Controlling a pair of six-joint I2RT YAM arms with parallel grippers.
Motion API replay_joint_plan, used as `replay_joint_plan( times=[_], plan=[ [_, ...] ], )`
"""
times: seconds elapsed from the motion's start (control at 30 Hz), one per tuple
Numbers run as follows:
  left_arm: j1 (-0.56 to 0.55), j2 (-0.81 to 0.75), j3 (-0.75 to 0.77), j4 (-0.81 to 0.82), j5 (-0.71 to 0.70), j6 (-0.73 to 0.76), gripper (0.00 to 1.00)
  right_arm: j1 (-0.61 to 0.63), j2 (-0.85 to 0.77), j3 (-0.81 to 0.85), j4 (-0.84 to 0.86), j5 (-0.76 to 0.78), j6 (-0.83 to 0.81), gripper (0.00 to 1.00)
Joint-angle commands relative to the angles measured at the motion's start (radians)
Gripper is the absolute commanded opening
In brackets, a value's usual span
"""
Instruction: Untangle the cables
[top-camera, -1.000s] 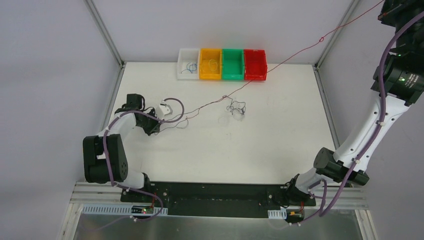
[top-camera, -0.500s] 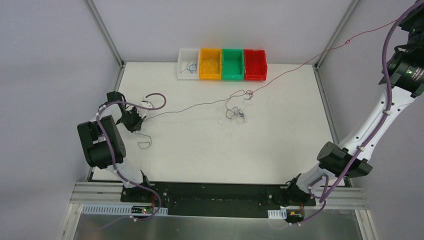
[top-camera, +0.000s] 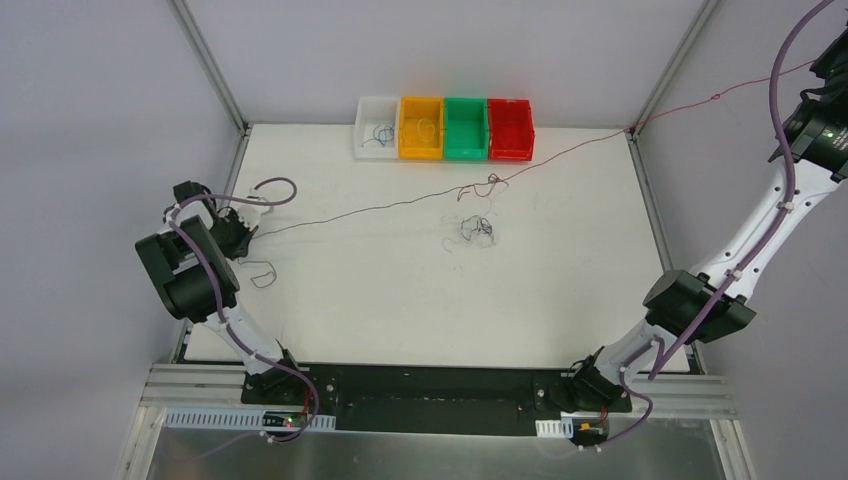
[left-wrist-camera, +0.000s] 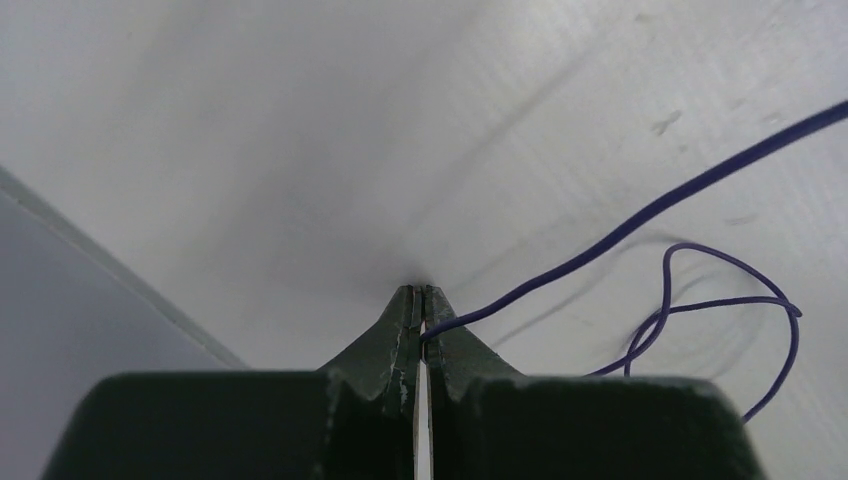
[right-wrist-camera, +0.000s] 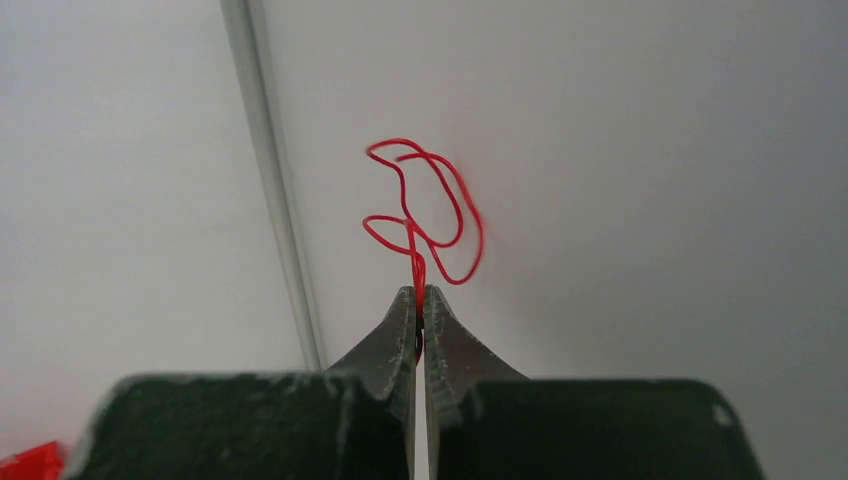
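A thin dark blue cable (top-camera: 370, 208) runs taut from my left gripper (top-camera: 237, 232), at the table's left edge, to a small knot (top-camera: 490, 183). From the knot a red cable (top-camera: 620, 135) rises to the upper right towards my right gripper, which is cut off by the frame edge. In the left wrist view my left gripper (left-wrist-camera: 421, 292) is shut on the blue cable (left-wrist-camera: 640, 215). In the right wrist view my right gripper (right-wrist-camera: 420, 292) is shut on the red cable (right-wrist-camera: 440, 200), high in the air. A small tangle of cables (top-camera: 470, 230) lies mid-table.
A row of white, yellow, green and red bins (top-camera: 530, 130) stands at the table's far edge; the white bin holds a blue wire. A loose wire loop (top-camera: 262, 272) lies near the left gripper. Frame posts stand at the far corners.
My left gripper has moved left to the table's edge and my right gripper lower. The blue-red line has pulled straighter, and its knot has lifted off the small tangle.
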Motion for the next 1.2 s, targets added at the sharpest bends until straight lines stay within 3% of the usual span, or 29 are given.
replay_joint_plan(
  times=[0.0,0.2,0.63,0.93,1.07,1.17],
  plan=[
    [0.075,0.057,0.029,-0.041,-0.089,0.110,0.00,-0.029,0.012,0.000,0.053,0.027,-0.059,0.00],
    [0.122,0.081,0.063,-0.049,-0.095,0.125,0.00,-0.037,0.019,-0.025,0.023,-0.010,-0.050,0.00],
    [0.233,0.167,0.130,-0.049,-0.179,0.165,0.00,-0.066,0.096,-0.012,0.046,0.092,-0.185,0.00],
    [0.255,0.148,0.192,-0.050,-0.128,0.075,0.00,-0.066,0.088,-0.033,0.023,0.052,-0.183,0.00],
    [0.209,0.010,0.189,-0.078,0.019,0.014,0.00,-0.056,0.038,-0.071,-0.075,-0.155,-0.111,0.00],
    [0.108,-0.136,0.232,-0.107,0.145,-0.135,0.00,0.007,-0.033,-0.125,-0.171,-0.317,-0.064,0.00]
  ],
)
